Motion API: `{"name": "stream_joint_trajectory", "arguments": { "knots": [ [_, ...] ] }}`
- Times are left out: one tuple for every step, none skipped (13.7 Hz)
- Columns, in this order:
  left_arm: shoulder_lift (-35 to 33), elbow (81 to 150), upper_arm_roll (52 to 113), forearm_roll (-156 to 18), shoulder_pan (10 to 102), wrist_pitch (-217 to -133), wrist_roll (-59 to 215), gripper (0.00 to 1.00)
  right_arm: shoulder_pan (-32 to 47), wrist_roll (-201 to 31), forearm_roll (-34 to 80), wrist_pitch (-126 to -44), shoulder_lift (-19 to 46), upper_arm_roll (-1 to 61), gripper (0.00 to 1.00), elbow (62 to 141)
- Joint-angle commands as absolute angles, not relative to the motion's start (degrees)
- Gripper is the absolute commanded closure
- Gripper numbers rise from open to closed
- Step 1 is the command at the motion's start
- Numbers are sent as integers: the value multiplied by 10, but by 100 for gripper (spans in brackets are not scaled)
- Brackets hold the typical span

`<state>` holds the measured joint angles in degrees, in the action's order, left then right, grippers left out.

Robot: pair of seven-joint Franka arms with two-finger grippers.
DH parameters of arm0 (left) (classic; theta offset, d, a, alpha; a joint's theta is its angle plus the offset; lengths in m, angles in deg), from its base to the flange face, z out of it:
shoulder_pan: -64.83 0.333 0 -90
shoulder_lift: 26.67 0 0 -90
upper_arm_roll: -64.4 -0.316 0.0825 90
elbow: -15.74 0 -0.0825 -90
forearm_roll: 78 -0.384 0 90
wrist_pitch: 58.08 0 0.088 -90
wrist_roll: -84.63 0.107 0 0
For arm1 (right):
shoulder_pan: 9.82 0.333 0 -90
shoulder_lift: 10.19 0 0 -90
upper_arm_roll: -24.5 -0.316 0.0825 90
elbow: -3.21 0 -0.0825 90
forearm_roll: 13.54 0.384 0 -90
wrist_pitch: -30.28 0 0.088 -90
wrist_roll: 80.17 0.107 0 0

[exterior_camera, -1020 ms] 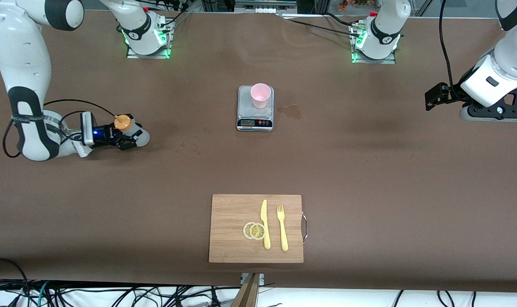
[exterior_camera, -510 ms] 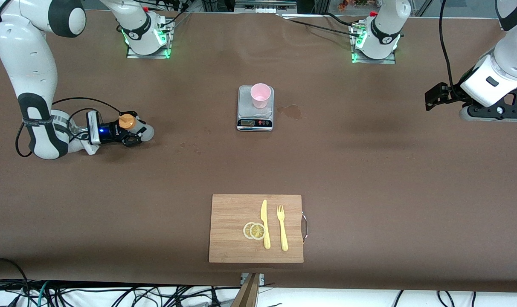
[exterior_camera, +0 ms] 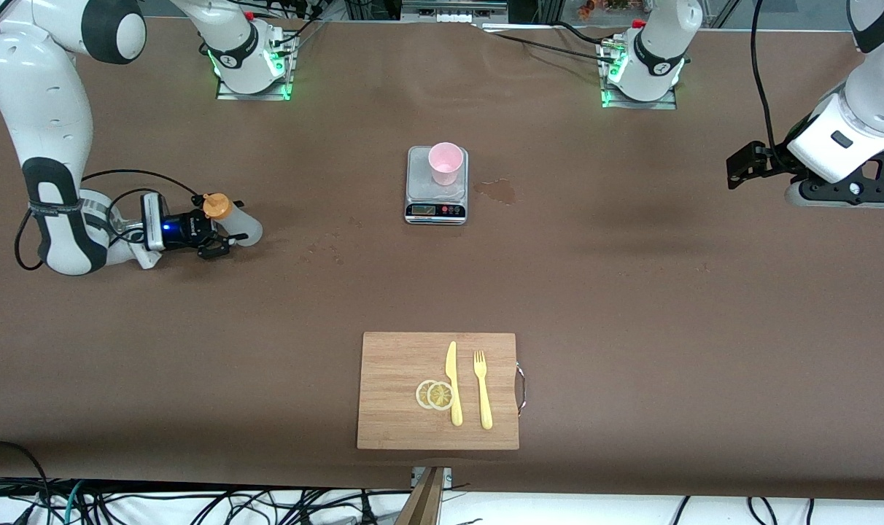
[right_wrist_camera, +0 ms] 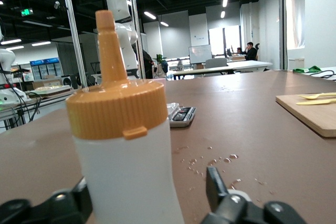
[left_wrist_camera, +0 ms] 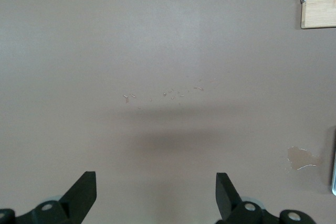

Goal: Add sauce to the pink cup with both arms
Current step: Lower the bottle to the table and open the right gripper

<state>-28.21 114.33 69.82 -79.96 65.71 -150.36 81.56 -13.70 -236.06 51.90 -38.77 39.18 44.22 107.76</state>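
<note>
The sauce bottle, whitish with an orange nozzle cap, stands on the table toward the right arm's end. My right gripper is low at the table with its fingers on either side of the bottle, spread open. In the right wrist view the bottle fills the space between the jaws of my right gripper, with a gap at one finger. The pink cup stands upright on a small scale mid-table. My left gripper waits open and empty in the air over the left arm's end; it also shows in the left wrist view.
A wooden cutting board lies near the front camera with a yellow knife, a yellow fork and lemon slices. A wet stain marks the table beside the scale. Small droplets lie between bottle and scale.
My right gripper moved a little toward the scale with the bottle, then drew back slightly with its fingers spread. The bottle now stands free between them. The left arm has not moved.
</note>
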Motion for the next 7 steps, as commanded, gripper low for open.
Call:
{"name": "stream_joint_trajectory", "arguments": {
  "knots": [
    [-275, 1129, 698, -796, 658, -1493, 816, 0, -140, -2384, 470, -382, 383, 469, 0, 1049],
    [-275, 1129, 698, -796, 658, -1493, 816, 0, -140, -2384, 453, -370, 383, 484, 0, 1039],
    [-275, 1129, 698, -796, 658, -1493, 816, 0, -140, -2384, 440, -360, 383, 500, 0, 1030],
    [-275, 1129, 698, -796, 658, -1493, 816, 0, -140, -2384, 425, -356, 383, 515, 0, 1018],
    [-275, 1129, 698, -796, 658, -1493, 816, 0, -141, -2382, 415, -345, 382, 523, 0, 1001],
    [-275, 1129, 698, -796, 658, -1493, 816, 0, -141, -2378, 411, -335, 375, 529, 0, 982],
    [-275, 1128, 698, -796, 658, -1493, 816, 0, -141, -2376, 411, -334, 360, 533, 0, 973]
  ]
}}
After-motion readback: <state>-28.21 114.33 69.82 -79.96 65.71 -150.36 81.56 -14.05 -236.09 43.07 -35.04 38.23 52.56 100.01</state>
